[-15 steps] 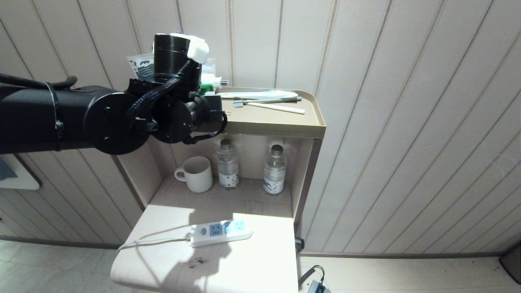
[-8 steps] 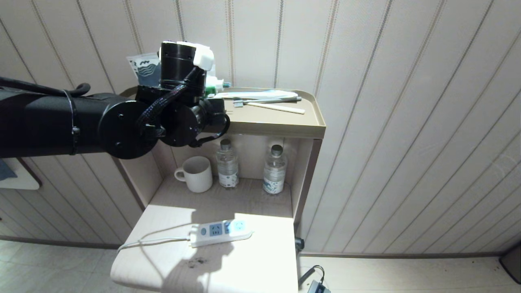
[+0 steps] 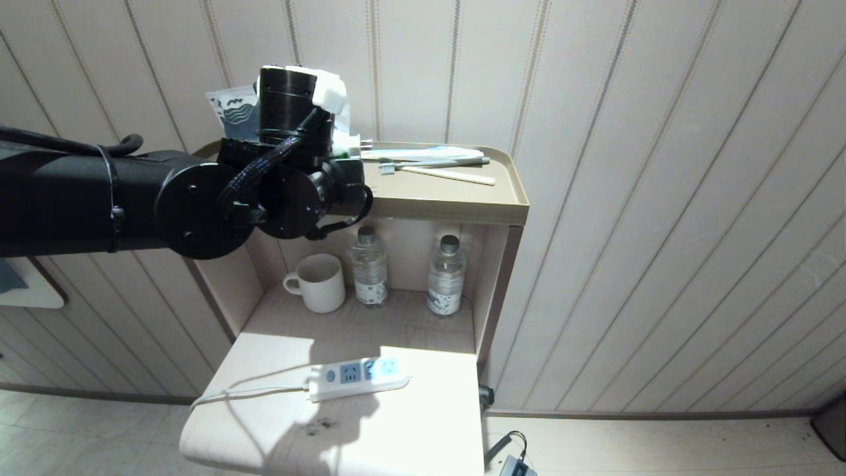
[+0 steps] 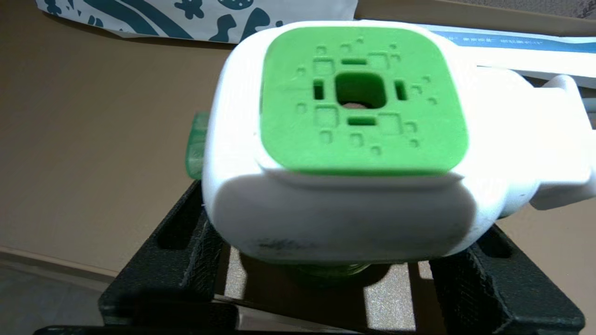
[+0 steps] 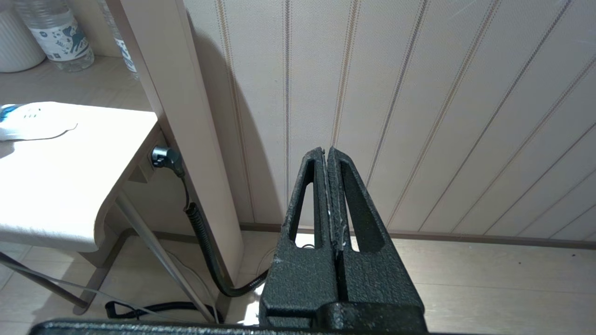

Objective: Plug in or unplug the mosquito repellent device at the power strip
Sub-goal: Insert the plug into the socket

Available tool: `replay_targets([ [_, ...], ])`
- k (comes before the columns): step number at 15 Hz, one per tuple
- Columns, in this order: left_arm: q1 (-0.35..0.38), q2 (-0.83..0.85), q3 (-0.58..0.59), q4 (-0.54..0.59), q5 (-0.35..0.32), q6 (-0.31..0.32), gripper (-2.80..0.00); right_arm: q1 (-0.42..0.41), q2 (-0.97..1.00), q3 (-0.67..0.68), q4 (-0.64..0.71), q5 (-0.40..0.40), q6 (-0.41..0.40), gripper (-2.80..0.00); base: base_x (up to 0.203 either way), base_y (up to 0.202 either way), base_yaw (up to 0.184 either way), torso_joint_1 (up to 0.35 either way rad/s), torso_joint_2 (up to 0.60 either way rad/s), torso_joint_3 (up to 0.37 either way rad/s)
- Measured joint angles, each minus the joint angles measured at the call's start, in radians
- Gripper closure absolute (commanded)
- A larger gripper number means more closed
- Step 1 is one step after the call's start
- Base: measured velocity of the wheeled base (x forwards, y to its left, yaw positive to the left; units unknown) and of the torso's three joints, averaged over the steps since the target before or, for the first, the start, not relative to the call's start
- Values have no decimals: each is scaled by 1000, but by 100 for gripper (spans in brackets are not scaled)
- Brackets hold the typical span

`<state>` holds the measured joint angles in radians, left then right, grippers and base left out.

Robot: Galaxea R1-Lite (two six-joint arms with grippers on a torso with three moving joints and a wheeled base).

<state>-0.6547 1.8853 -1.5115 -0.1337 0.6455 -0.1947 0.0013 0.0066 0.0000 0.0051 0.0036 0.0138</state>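
Mosquito repellent device [image 4: 354, 139]: one plug-in unit, white rounded body with a square bright green top panel bearing a central square opening ringed by small slots and recessed squares; a translucent green bottle edge [image 4: 195, 151] shows beneath the body on one side, and a white plug block juts from the opposite side. Faint dark scuff marks on the white face nearest the claw. Location: standing on the tan top shelf [image 3: 449, 198] of the bedside unit, between the fingers of the left gripper [image 4: 326, 279], directly ahead of its palm. Left gripper: black fingers [image 4: 181, 246] spread wide to either side of the device body with daylight visible between them and it, so nothing is clasped. Beyond the device from the claw: a white packet with blue wave print [image 4: 200, 16] and a flat white-and-blue sachet [image 4: 503, 42]; to the side, two toothbrushes [image 3: 436, 168] lie on the same shelf. Below the claw: a white mug [image 3: 317, 283] and two clear water bottles [image 3: 369, 268] in the open niche. Lower again, well apart from the claw: the power strip [image 3: 357, 377], white with light-blue sockets, all sockets unoccupied, cord trailing off the pale tabletop [image 3: 410, 436]. Right gripper [image 5: 329, 158]: parked low beside the unit, facing the panelled wall, fingers pressed together, holding nothing.
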Motion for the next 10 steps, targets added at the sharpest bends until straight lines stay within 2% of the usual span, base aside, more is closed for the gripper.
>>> replay_targets([
  [10,-21,-134,131,16,-15,8,-280,0,0,0,0,0,0,0,0,0,0,0,0,0],
])
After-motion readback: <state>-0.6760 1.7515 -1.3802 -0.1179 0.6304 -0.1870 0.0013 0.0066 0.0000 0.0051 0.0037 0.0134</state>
